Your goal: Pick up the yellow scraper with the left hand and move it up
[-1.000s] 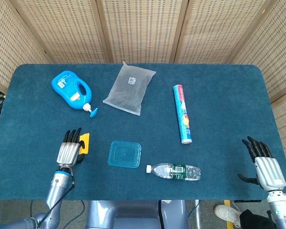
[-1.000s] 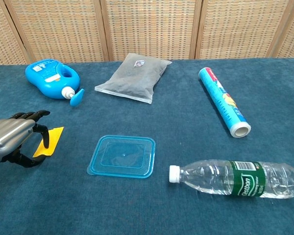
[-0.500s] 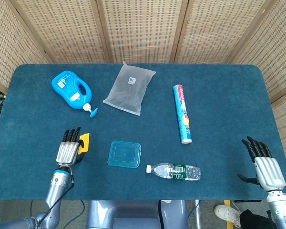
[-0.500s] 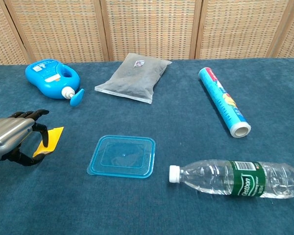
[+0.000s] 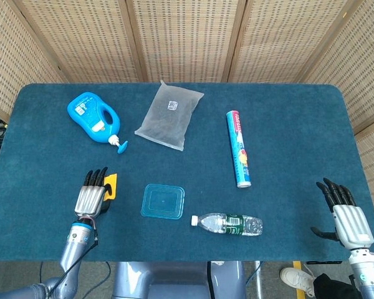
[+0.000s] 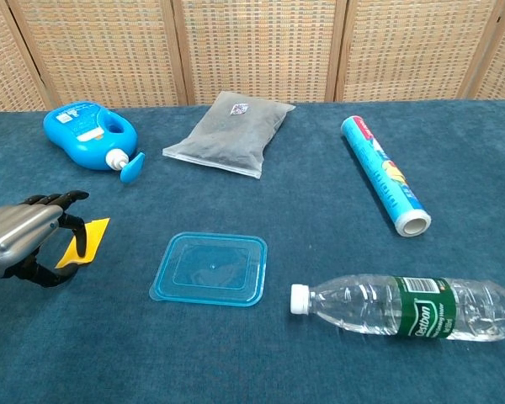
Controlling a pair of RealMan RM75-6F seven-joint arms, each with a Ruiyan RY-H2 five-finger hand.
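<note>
- Nearest, the right robot hand (image 5: pixel 347 215) hovers over the bench's (image 5: pixel 287 143) front right corner, fingers spread, holding nothing.
- A bottle (image 6: pixel 404 306) lies in front of a blue lid (image 6: pixel 211 268).
- Front left, the left robot hand (image 6: pixel 23 236) has its fingers curled over the yellow scraper (image 6: pixel 84 242); whether it grips it is unclear.
- Farther back: tube (image 5: pixel 238 149), grey bag (image 5: pixel 169 116), blue jug (image 5: pixel 93 117).

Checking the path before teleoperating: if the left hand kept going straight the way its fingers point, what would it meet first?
Beyond the yellow scraper the left hand reaches for, probably the blue detergent bottle, near its pump nozzle; depth is unclear.
</note>
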